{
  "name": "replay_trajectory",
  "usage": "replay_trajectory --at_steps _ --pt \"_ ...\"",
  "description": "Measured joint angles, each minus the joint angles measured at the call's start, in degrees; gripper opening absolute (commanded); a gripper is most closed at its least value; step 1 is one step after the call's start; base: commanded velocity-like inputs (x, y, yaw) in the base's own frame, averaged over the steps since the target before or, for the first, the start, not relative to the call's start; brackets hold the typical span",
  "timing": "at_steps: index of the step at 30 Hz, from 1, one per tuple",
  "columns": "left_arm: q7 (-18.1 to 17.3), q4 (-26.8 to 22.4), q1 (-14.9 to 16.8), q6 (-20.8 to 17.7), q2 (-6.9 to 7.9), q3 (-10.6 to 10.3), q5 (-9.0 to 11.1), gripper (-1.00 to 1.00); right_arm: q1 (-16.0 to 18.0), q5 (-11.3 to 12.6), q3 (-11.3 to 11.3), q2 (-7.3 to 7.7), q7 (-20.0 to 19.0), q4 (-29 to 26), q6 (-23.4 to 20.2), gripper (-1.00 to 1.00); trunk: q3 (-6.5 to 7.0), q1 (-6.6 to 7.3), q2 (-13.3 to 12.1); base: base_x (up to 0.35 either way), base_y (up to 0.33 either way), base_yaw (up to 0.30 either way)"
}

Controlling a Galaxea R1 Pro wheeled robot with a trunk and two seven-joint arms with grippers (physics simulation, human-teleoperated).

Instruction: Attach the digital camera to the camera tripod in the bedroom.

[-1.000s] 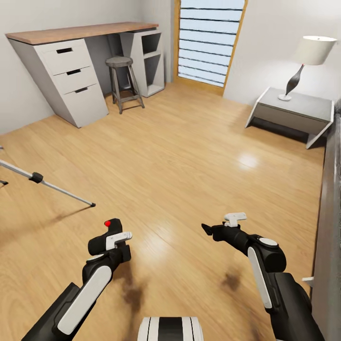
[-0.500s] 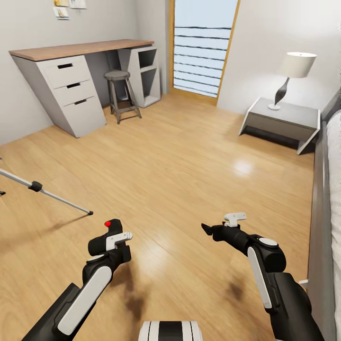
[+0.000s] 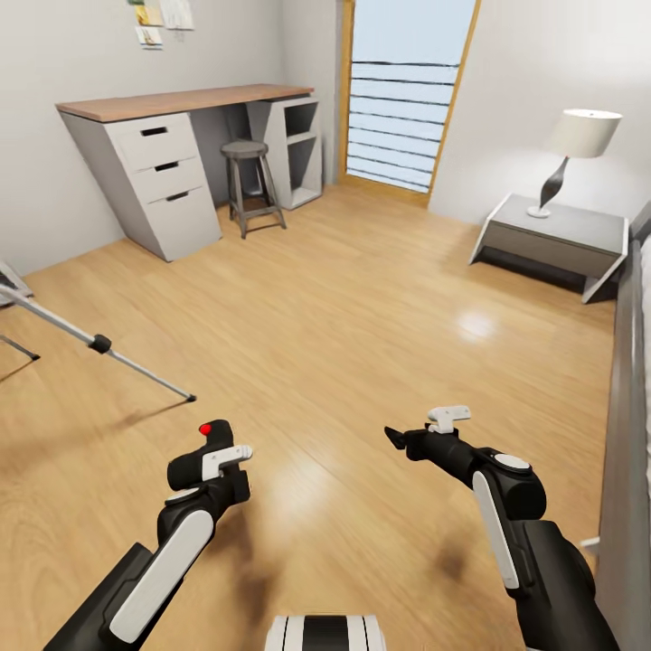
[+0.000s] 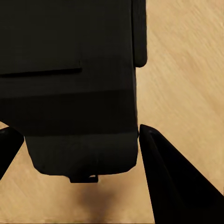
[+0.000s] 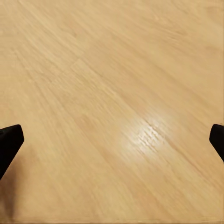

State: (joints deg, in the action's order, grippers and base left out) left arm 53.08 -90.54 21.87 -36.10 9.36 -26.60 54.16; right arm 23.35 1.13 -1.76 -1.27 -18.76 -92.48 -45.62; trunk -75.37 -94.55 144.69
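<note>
The digital camera [image 3: 215, 439], black with a small red dot on top, sits in my left gripper [image 3: 213, 454], low and left in the head view. In the left wrist view its boxy black body [image 4: 70, 93] lies between the two dark fingers [image 4: 163, 172], which are shut on it. One silver leg of the camera tripod [image 3: 101, 344], with a black joint and foot, slants across the floor at the far left; its head is out of view. My right gripper [image 3: 420, 427] hovers over bare floor, open, holding nothing [image 5: 112, 140].
Light wood floor [image 3: 362, 298] stretches ahead. A grey desk with drawers [image 3: 163, 163] and a stool [image 3: 249, 176] stand at the back left. A striped door [image 3: 402, 99] is at the back, a nightstand with a lamp [image 3: 556, 226] at the right, and the bed edge [image 3: 628, 434] along the right side.
The whole view has shifted, so the head or base has moved; more of the tripod leg now shows at the left. Both arms keep their pose, and the camera stays held.
</note>
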Motion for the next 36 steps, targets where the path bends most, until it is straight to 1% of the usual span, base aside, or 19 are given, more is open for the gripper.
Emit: replay_trajectory --at_steps 5,11,15,21,36 --pt "0.0 0.0 0.0 0.0 0.00 0.0 0.1 -1.00 0.0 0.0 0.0 0.00 0.0 0.0 0.0 1.00 0.08 0.00 0.0 -0.242 0.116 0.097" --pt "0.2 0.0 0.0 0.0 -0.28 -0.2 -0.1 -1.00 -0.1 0.0 0.0 -0.02 0.0 0.0 0.0 1.00 0.16 0.02 0.0 -0.124 0.060 0.112" --pt "0.4 0.0 0.0 0.0 -0.46 -0.2 0.1 -1.00 -0.2 0.0 0.1 -0.04 0.0 0.0 0.0 1.00 1.14 0.13 0.0 -0.041 0.020 0.146" --pt "0.3 0.0 -0.2 0.0 -0.21 -0.2 0.2 -1.00 -0.3 0.0 0.1 -0.03 0.0 0.0 0.0 1.00 2.55 0.28 -0.1 -0.018 0.009 0.103" --pt "0.2 0.0 -0.7 -0.1 -0.07 -0.1 0.3 -1.00 -0.3 0.0 0.0 0.01 0.0 0.0 0.3 1.00 5.90 0.67 -0.3 -0.002 0.001 0.011"
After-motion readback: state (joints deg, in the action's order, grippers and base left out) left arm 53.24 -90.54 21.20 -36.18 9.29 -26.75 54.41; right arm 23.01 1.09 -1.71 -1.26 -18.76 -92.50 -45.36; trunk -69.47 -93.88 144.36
